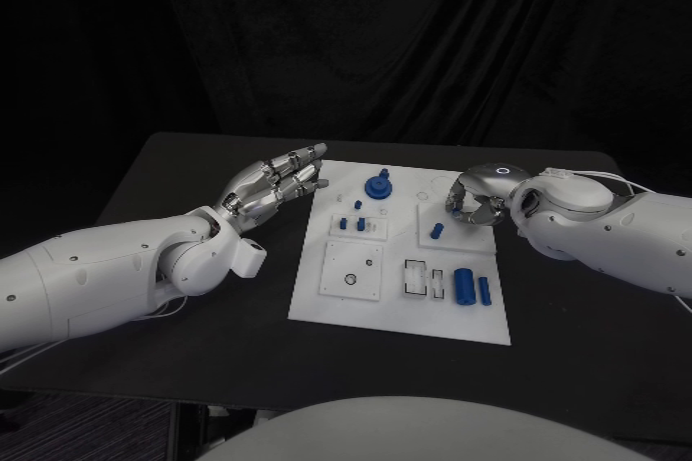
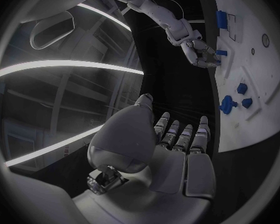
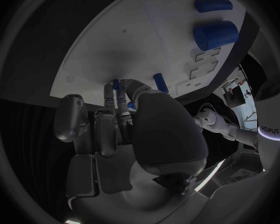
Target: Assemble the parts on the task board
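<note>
Right wrist view hides what the right hand (image 3: 124, 134) touches: its curled fingers cover small blue parts (image 3: 159, 82), so its grip cannot be judged. Two blue cylinders (image 1: 472, 286) lie lengthwise on the task board (image 1: 353, 311) at mid-table. Beside it, the left hand (image 1: 271, 189) hovers, fingers extended, empty.

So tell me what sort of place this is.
Probably a robotics lab test bench: a white task board with blue parts on a black table, dark curtain behind.

task board (image 1: 346, 306) mid-table, left hand (image 1: 270, 189) beside it, right hand (image 1: 477, 198) over it
</note>
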### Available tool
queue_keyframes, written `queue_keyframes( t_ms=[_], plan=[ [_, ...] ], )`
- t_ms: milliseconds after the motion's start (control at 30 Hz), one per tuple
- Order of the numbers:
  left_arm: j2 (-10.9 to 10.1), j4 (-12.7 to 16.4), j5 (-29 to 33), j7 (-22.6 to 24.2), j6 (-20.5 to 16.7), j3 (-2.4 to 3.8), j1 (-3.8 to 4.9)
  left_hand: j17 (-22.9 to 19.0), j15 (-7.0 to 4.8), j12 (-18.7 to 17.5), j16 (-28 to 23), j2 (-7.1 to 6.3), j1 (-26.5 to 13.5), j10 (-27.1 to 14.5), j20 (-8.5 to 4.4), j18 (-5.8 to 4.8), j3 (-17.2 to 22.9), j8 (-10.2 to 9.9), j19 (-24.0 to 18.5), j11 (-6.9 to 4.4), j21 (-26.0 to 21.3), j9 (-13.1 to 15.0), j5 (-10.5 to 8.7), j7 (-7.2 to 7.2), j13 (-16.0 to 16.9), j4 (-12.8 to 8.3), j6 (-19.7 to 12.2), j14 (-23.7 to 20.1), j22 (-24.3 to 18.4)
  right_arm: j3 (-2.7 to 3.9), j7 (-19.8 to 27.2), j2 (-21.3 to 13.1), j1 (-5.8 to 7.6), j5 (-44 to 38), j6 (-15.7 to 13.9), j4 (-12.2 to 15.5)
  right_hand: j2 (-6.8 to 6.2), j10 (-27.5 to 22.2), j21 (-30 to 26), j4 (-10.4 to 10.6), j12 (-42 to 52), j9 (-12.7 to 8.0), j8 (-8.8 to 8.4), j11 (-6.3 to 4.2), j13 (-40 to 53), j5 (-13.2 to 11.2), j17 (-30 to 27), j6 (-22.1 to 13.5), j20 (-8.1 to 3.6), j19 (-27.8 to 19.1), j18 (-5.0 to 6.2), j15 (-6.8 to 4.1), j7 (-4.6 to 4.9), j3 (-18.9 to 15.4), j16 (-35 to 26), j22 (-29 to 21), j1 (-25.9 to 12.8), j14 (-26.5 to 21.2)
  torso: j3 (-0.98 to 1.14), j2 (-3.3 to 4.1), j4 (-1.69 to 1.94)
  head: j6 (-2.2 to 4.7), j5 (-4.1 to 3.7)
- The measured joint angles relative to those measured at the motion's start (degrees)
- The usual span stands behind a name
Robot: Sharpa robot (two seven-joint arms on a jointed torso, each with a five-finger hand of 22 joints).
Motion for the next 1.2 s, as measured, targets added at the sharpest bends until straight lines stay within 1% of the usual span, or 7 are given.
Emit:
queue_keyframes(
  t_ms=[200, 267, 400, 800, 867, 1033, 1200],
  plan=[
    [0.1, 0.0, 0.0, 0.0, 0.2, 0.0, -0.17, 0.0, 0.2, 0.0, 0.0, 0.07, 0.4, 0.0, 0.0, 0.0, 0.0, 0.0, 0.4, 0.0, 0.0, 0.0, 0.27, 0.3, 0.0, 0.0, 0.3, 0.2, 0.3, 0.03, 0.0, 0.3, -0.16, 0.0, 0.0, -0.3, 0.38, 1.8, 0.3, -1.0, 0.2, 1.2, 0.99, -0.41, -0.4, 0.0, 0.0, 1.4, -0.23, 0.2, 0.0, 0.0, 0.21, -0.2, 0.0, 0.0, 0.4, 0.0, -0.01, -0.03, -0.03, 0.0, 0.06],
    [0.1, -0.1, 0.0, 0.0, 0.2, 0.0, -0.21, 0.1, 0.2, 0.0, 0.0, 0.27, 0.6, 0.0, 0.0, 0.0, -0.2, 0.0, 0.4, 0.0, 0.0, 0.0, 0.27, 0.51, 0.0, -0.2, 0.5, 0.2, 0.3, 0.04, 0.0, 0.3, -0.2, 0.0, 0.0, -0.4, 0.38, 2.2, 0.5, -1.0, 0.2, 1.6, 1.11, -0.29, -0.4, 0.0, 0.0, 1.5, -0.35, 0.4, -0.01, 0.0, 0.3, -0.2, 0.0, 0.0, 0.4, 0.0, -0.02, -0.03, -0.02, 0.0, 0.06],
    [0.1, -0.1, 0.0, 0.0, 0.3, 0.0, -0.35, 0.1, 0.41, 0.0, 0.0, 0.19, 1.1, 0.0, 0.16, 0.0, -0.2, 0.0, 0.7, 0.0, 0.3, 0.1, 0.5, 0.54, 0.0, -0.2, 0.5, 0.4, 0.6, 0.06, 0.0, 0.5, -0.27, 0.0, -0.1, -0.6, 0.6, 3.1, 0.6, -1.9, 0.2, 2.4, 1.76, -0.55, -0.7, 0.0, 0.0, 2.5, -0.42, 0.4, 0.0, -0.35, 0.62, -0.2, 0.0, 0.0, 0.6, 0.0, -0.04, -0.03, 0.0, 0.0, 0.02],
    [0.2, -0.3, 0.0, 0.0, 0.5, 0.01, -0.95, 0.2, 0.79, 0.2, 0.5, 0.27, 1.9, 0.0, 0.2, -0.01, -0.6, 0.0, 1.9, 0.0, 0.7, 0.1, 1.22, 1.33, 0.0, -0.6, 1.3, 0.8, 1.3, 0.07, 0.2, 0.1, -0.38, 0.1, -0.6, -0.4, 0.61, 4.5, 0.6, -2.4, -0.1, 3.5, 2.06, -0.82, -1.1, 0.0, 0.0, 2.9, -0.41, 0.4, -0.01, -0.35, 1.03, -0.5, 0.0, 0.0, 1.1, 0.0, -0.08, -0.02, 0.05, 0.0, 0.21],
    [0.2, -0.4, 0.0, 0.0, 0.5, 0.0, -0.97, 0.2, 0.72, 0.2, 0.5, 0.24, 2.2, 0.0, 0.09, 0.0, -0.6, 0.0, 2.0, 0.0, 0.7, 0.1, 1.41, 1.45, 0.0, -0.6, 1.5, 1.1, 1.4, 0.05, 0.3, -0.1, -0.41, 0.1, -1.1, -0.2, 0.61, 4.7, 0.9, -2.5, -0.2, 3.7, 2.16, -0.62, -1.1, 0.0, 0.0, 3.0, -0.42, 0.4, 0.0, -0.35, 1.15, -0.4, 0.0, 0.0, 1.1, 0.0, -0.09, -0.02, 0.04, 0.0, 0.31],
    [0.2, -0.4, 0.0, 0.0, 0.6, 0.0, -1.01, 0.3, 0.8, 0.2, 0.5, 0.37, 2.3, 0.0, 0.2, 0.0, -0.6, 0.0, 2.3, 0.0, 0.9, 0.2, 1.83, 1.74, 0.0, -1.0, 1.7, 1.2, 1.5, 0.03, 0.7, -1.0, -0.44, 0.1, -3.0, 0.6, 0.69, 5.5, 1.3, -2.8, -0.3, 4.2, 2.33, -0.82, -1.1, -0.2, 0.0, 3.4, -0.42, 0.4, -0.01, -0.35, 1.53, -0.4, 0.0, 0.0, 1.1, 0.0, -0.09, -0.02, 0.01, 0.0, 0.46],
    [0.1, -0.4, 0.0, 0.0, 0.6, 0.0, -1.03, 0.3, 0.8, 0.2, 0.7, 0.37, 2.3, 0.0, 0.2, 0.0, -0.6, 0.0, 2.3, 0.0, 0.9, 0.2, 1.83, 1.74, 0.0, -1.0, 1.7, 1.2, 1.5, 0.17, 1.1, -2.6, -0.25, 0.1, -5.7, 2.8, 0.67, 5.5, 1.5, -2.8, -0.3, 4.4, 2.61, -0.81, -1.2, -0.2, 0.0, 3.4, -0.62, 0.6, -0.01, -0.35, 1.54, -0.4, 0.0, 0.0, 1.6, 0.0, -0.09, -0.03, -0.05, 0.01, 0.65]
  ],
)
